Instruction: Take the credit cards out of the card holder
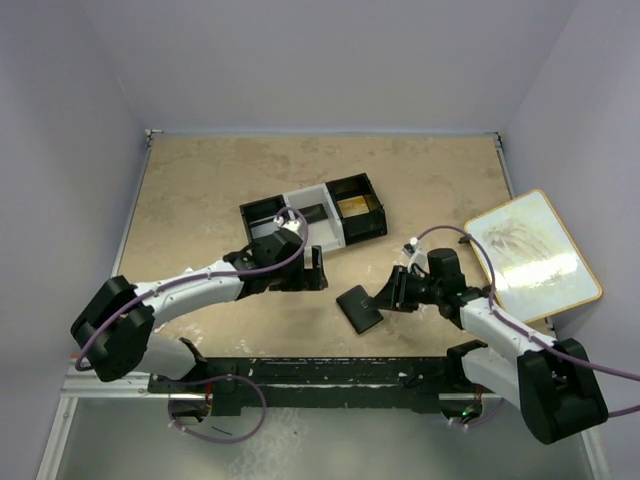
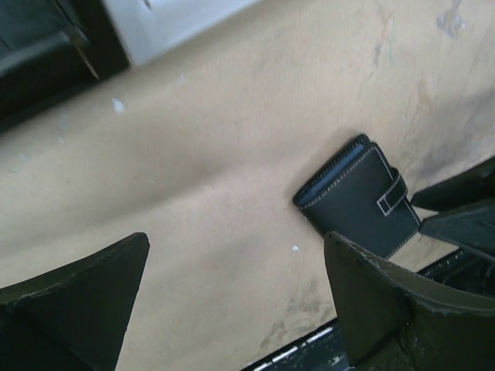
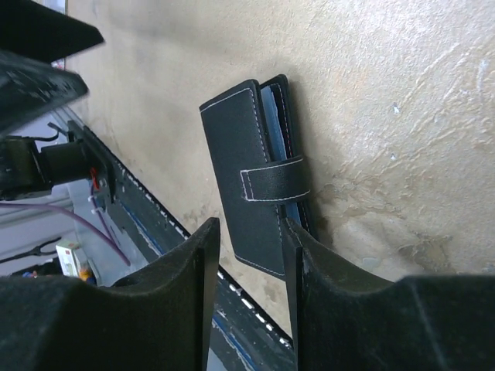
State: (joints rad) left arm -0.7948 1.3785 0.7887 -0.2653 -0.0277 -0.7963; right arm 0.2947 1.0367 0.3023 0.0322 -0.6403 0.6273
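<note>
On the worktop, near and right, the card holder lies closed, its strap fastened; opening and emptying are left. My right gripper straddles its end, and I cannot tell if it pinches. My left gripper hangs spread, empty.

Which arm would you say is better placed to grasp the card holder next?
Right, probably: the right gripper straddles the closed card holder at one end; the left gripper hangs open, apart from it.

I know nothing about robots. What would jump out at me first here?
A closed black card holder lies on the tan table near the front, the right gripper straddling one end. The left gripper hangs wide open beside a black-and-white tray at mid-table.
</note>
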